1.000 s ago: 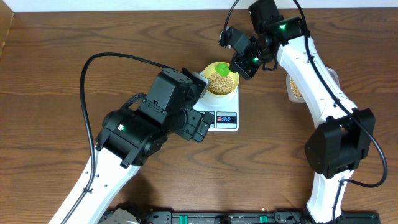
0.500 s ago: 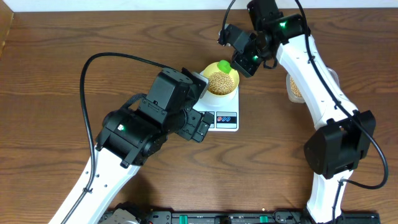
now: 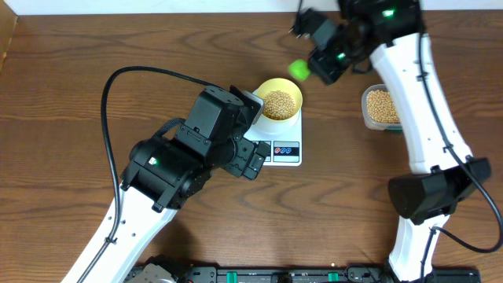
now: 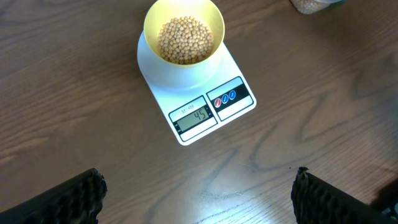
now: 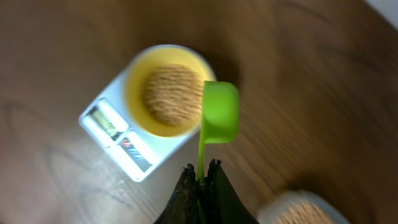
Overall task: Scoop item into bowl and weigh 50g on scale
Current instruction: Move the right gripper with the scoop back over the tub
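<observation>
The pale-yellow bowl point(image 3: 278, 101) point(image 4: 183, 38) point(image 5: 166, 90) holds a heap of tan beans point(image 3: 277, 103) point(image 4: 184, 40) and sits on the white scale point(image 3: 279, 141) point(image 4: 205, 102) point(image 5: 121, 140), whose display is lit. My right gripper point(image 3: 324, 63) point(image 5: 200, 176) is shut on the handle of a green scoop point(image 3: 299, 69) point(image 5: 219, 114), held in the air to the upper right of the bowl. My left gripper point(image 4: 199, 193) stands wide open over bare wood in front of the scale, with nothing between its fingers.
A clear plastic tub point(image 3: 383, 108) point(image 5: 298, 208) with more beans stands at the right of the scale, under my right arm. My left arm point(image 3: 181, 157) covers the table left of the scale. The wooden table's far edge point(image 3: 157, 13) runs along the top.
My right gripper has lifted the green scoop off the bowl and carried it up and to the right. The left arm has not moved.
</observation>
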### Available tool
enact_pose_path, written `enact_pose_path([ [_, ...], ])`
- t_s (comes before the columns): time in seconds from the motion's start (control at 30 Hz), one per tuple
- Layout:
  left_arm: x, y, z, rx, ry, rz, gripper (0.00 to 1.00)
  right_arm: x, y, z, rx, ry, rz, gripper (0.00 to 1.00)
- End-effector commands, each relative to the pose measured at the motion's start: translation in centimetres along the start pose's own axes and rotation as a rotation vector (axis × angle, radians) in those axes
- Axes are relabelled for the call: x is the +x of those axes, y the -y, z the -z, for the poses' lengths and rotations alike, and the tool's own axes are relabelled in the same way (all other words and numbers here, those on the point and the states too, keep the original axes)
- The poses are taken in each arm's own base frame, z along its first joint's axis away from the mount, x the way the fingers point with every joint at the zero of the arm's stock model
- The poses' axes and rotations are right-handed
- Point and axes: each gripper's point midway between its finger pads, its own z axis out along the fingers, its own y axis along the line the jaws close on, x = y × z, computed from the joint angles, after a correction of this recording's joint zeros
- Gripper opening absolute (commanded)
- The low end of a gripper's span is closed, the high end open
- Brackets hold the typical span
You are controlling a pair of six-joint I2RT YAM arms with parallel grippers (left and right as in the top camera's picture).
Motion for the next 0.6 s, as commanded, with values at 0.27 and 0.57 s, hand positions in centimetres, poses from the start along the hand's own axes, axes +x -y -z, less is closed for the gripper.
enact_pose_path([
  [0.27, -0.6, -0.3, 0.6, -0.013, 0.020, -0.005, 0.98, 7.8, 13.1, 5.9, 0.176, 0.033, -0.549, 0.01],
  [0.57, -0.6, -0.3, 0.6, -0.013, 0.020, -0.005, 0.98, 12.1, 15.6, 7.6, 0.202, -0.007, -0.667, 0.01],
])
